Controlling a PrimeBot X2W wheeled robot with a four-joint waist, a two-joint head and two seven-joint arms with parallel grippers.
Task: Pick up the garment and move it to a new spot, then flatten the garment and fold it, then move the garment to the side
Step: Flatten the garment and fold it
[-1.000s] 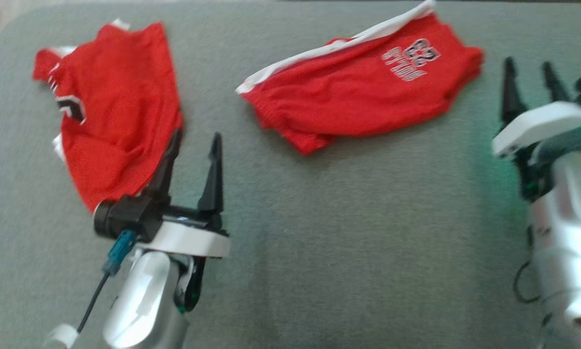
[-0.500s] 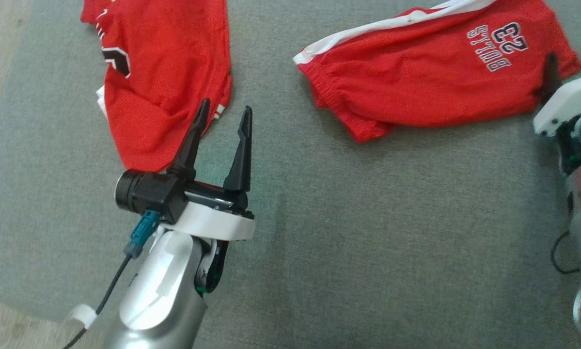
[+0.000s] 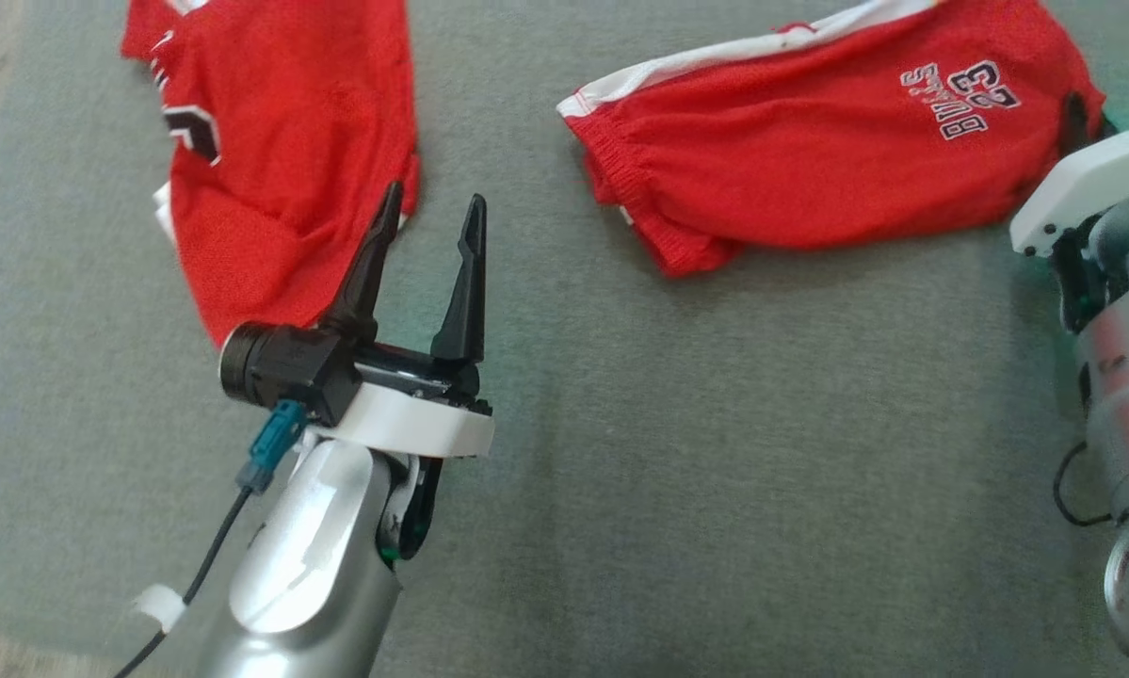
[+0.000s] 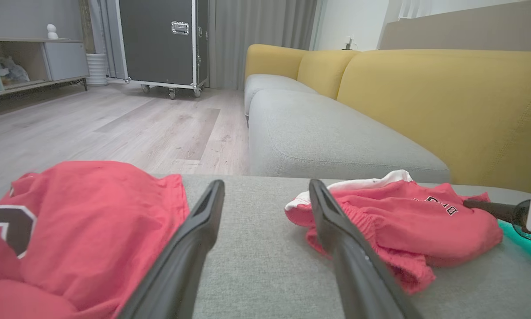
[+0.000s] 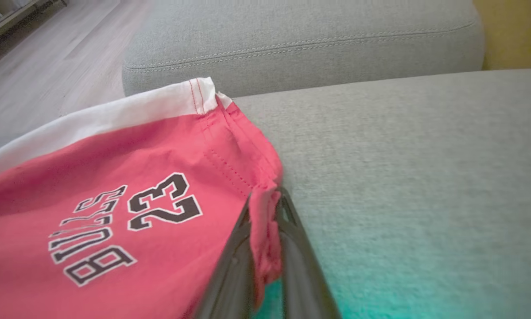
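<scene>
Your right end effector [image 5: 266, 196] pinches only the shorts' [image 3: 809, 160] thin corner while your left end effector [image 3: 429, 212] gapes, so a jerky lift could slip it.

Left end effector [image 3: 435, 194]: long black tapered fingers [image 3: 460, 292], white collar [image 3: 413, 433]; silver forearm [image 3: 300, 574]; teal connector [image 3: 272, 452], black cable [image 3: 201, 574].

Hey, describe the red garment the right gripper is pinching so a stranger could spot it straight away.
On the grey sofa seat lie two red garments. It is the red shorts on the robot's right, their corner pinched in the right gripper. Unlike the red jersey on the left, they carry a white band along one edge and the print BULLS 23.
</scene>
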